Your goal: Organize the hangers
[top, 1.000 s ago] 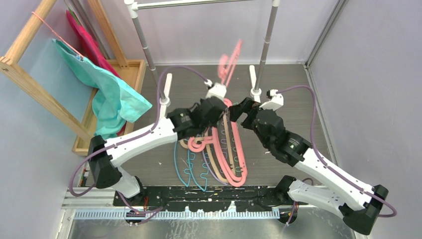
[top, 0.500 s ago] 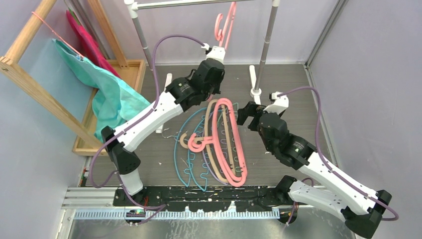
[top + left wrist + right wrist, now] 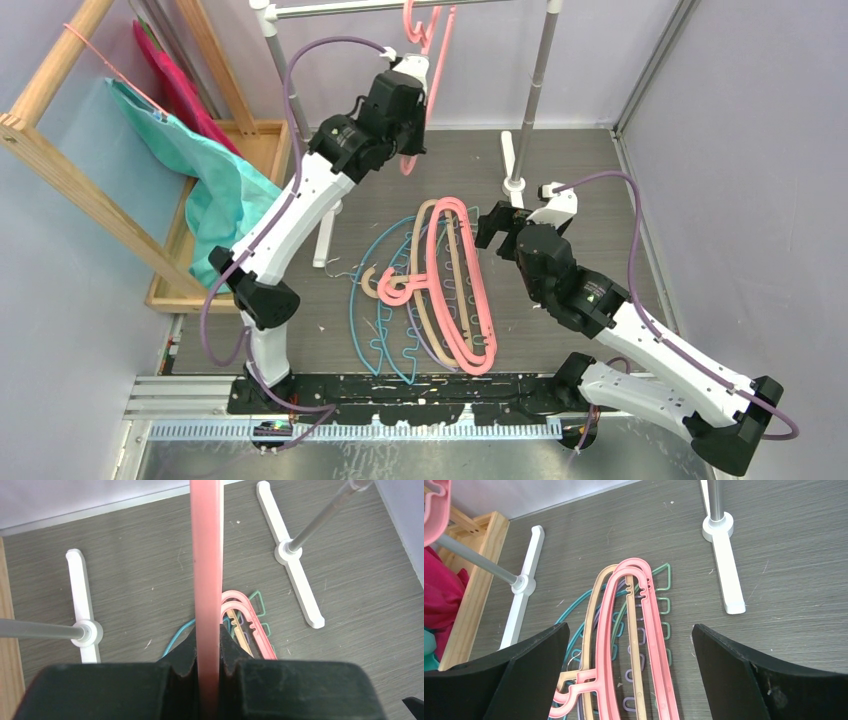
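Pink hanger [image 3: 437, 45] in left pincer [image 3: 207, 667] | garment rail [image 3: 400, 6] beside | hangers [image 3: 440, 290] below

One pink hanger [image 3: 437, 40] up at rail, rest of hangers [image 3: 440, 290] piled on floor.

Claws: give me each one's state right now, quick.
Left claw: closed on a pink hanger, raised by the rail.
Right claw: open, empty, above the hangers on the table.

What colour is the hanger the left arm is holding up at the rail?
Pink. The held hanger shows best in the left wrist view, clamped between the left fingers.
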Available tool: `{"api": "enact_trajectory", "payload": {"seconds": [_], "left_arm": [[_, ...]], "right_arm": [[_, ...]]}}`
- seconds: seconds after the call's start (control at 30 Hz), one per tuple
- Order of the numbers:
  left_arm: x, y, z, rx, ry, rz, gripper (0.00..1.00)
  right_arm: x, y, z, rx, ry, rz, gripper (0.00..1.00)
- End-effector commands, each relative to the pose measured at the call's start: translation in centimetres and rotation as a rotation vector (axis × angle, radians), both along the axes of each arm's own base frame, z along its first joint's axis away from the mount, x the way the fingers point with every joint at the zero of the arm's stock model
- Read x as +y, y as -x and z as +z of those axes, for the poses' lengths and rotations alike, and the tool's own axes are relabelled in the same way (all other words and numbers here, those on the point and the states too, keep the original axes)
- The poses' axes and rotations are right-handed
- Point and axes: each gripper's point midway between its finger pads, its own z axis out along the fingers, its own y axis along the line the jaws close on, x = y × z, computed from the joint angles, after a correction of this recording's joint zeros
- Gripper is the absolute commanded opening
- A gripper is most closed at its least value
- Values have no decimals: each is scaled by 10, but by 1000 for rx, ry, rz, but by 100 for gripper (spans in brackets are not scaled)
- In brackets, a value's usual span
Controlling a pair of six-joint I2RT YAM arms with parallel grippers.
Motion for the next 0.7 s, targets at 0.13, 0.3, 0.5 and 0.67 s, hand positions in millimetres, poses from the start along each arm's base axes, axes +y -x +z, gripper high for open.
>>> {"api": "enact_trajectory", "payload": {"seconds": [0.13,0.3,0.5,0.67], "left_arm": [[14,-1,21,52,93,-17,0],[17,-5,21,69,120,-8,0],[17,-13,16,121,160,-17,0],[18,-16,7,146,155,-16,23]], "right_arm": [[-4,-5,22,-62,-44,-40,100],[-4,-5,18,-56,-40,-43,100],[-2,-5,12,-36,-37,-41,100],[-1,-5,7,-21,-29,-40,100]]}}
